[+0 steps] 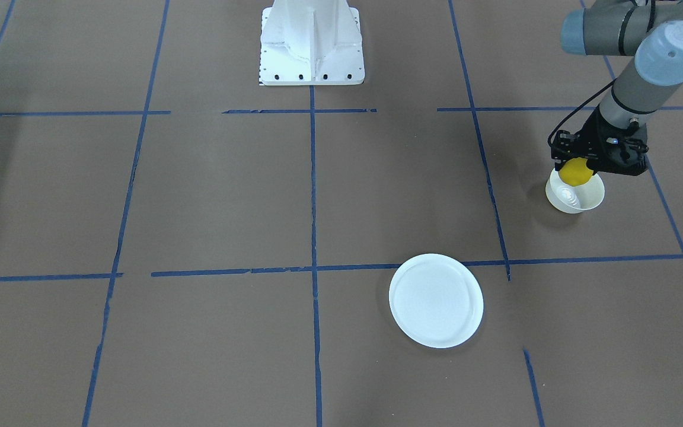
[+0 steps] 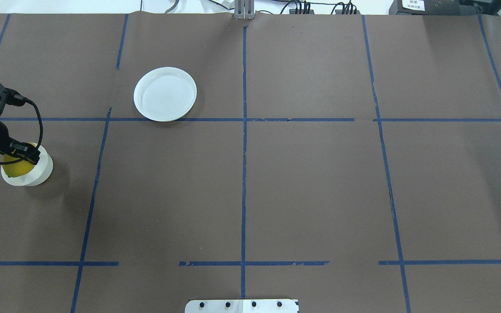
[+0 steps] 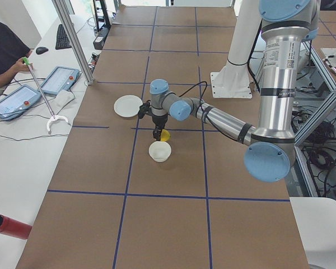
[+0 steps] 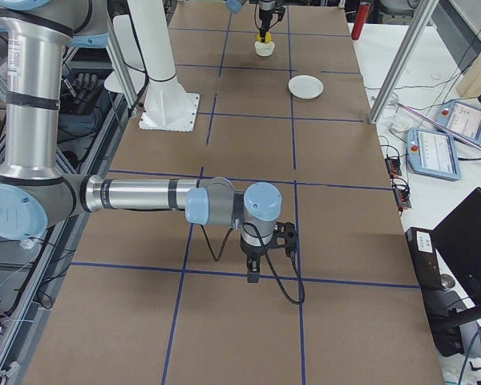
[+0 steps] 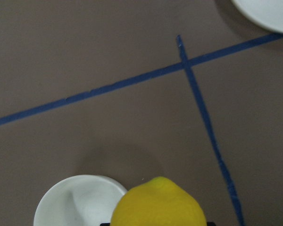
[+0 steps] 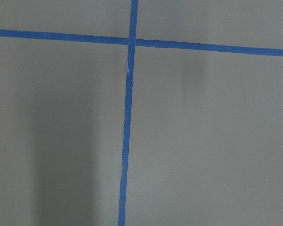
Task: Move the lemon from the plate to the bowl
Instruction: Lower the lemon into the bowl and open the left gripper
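Front view: left end effector (image 1: 580, 167) is clamped on the lemon (image 1: 575, 172), held just over the robot-side rim of the bowl (image 1: 591, 200) and not resting inside; the plate (image 1: 436, 300) is well apart on the tabletop (image 1: 229, 196). Overhead: the lemon overlaps the bowl's outline. Right side view: right end effector (image 4: 252, 277) points down at the tabletop; can't tell how far open it is.
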`<action>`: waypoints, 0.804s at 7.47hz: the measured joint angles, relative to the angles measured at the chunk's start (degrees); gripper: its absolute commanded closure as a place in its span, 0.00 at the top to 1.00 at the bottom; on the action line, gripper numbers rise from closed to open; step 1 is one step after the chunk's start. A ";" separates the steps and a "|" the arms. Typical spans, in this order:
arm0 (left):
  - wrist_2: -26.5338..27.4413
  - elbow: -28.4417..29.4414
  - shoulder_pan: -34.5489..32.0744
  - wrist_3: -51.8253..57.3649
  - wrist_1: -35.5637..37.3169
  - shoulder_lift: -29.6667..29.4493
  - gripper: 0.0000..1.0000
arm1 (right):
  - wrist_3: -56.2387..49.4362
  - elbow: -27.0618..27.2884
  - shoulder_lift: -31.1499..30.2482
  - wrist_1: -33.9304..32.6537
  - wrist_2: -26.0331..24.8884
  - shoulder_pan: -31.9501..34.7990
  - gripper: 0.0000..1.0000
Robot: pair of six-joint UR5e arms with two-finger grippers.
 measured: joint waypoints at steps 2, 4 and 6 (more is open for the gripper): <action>-0.58 2.17 0.00 0.18 -0.07 0.34 0.01 | 0.00 0.00 0.00 0.00 0.00 0.00 1.00; -0.80 4.14 0.13 0.22 -0.66 0.02 0.10 | 0.00 0.00 0.00 0.00 0.00 0.00 1.00; -0.84 6.51 0.21 0.08 -4.25 -0.45 0.10 | 0.00 0.00 0.00 0.00 0.00 0.00 1.00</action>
